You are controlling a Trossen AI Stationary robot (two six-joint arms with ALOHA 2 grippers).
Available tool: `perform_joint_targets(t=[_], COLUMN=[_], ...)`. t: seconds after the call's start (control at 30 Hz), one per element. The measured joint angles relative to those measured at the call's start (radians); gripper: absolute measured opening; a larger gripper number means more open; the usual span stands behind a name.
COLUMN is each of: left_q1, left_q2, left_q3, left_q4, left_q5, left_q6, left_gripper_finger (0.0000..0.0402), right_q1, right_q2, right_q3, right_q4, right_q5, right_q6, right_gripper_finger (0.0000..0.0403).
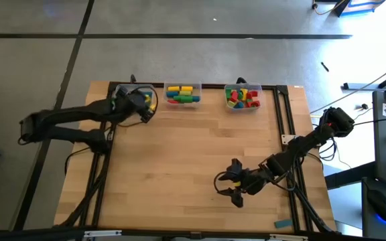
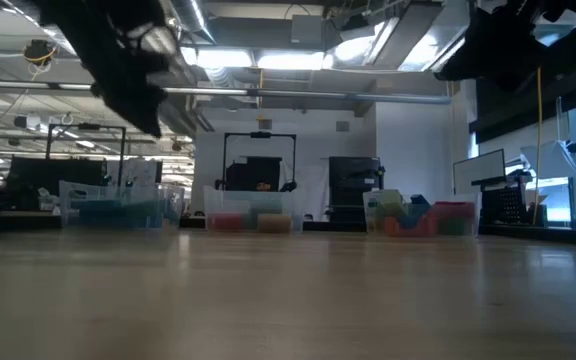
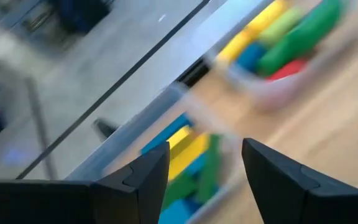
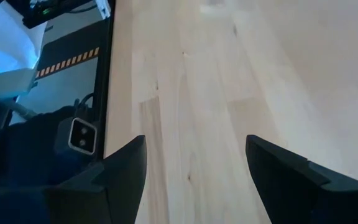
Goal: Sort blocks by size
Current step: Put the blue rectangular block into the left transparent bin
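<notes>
Blocks (image 1: 183, 94) are held in three clear bins (image 1: 242, 107) along the desk's (image 1: 193, 167) far edge. Above the far-left bin, the left gripper (image 3: 205, 163) is spread, empty; a drop is judged finished. Withdrawal is called for next. The right gripper (image 4: 194, 163) waits released near the near-right corner.
</notes>
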Motion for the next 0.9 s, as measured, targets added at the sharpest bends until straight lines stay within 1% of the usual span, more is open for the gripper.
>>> perform_joint_targets(t=[0.13, 0.23, 0.37, 0.43, 0.53, 0.6, 0.8, 0.9], left_q1=[-0.121, -0.210, -0.323, -0.377, -0.450, -0.489, -0.568, -0.592], left_q2=[-0.066, -0.096, -0.095, -0.079, -0.044, -0.014, 0.114, 0.185], left_q3=[0.004, 0.004, 0.004, 0.005, 0.004, 0.005, 0.005, 0.004], left_q4=[0.038, 0.079, 0.160, 0.199, 0.246, 0.284, 0.405, 0.468], left_q5=[0.020, 0.053, 0.111, 0.134, 0.140, 0.140, 0.140, 0.140], left_q6=[-0.013, -0.026, -0.035, -0.036, -0.036, -0.033, -0.024, -0.004], left_gripper_finger=[0.0198, 0.0198, 0.0198, 0.0198, 0.0198, 0.0198, 0.0198, 0.0198], right_q1=[0.000, 0.000, 0.024, 0.052, 0.091, 0.119, 0.188, 0.217], right_q2=[0.000, 0.000, 0.000, 0.000, 0.000, 0.000, 0.000, 0.000], right_q3=[0.000, 0.000, 0.001, 0.013, 0.040, 0.069, 0.180, 0.215], right_q4=[0.003, 0.004, 0.000, -0.013, -0.041, -0.103, -0.345, -0.458], right_q5=[0.048, 0.050, 0.031, 0.022, 0.023, 0.027, 0.027, -0.022], right_q6=[-0.001, -0.001, -0.001, 0.000, 0.024, 0.058, 0.237, 0.375], right_gripper_finger=[0.0264, 0.0264, 0.0264, 0.0264, 0.0264, 0.0264, 0.0264, 0.0264])
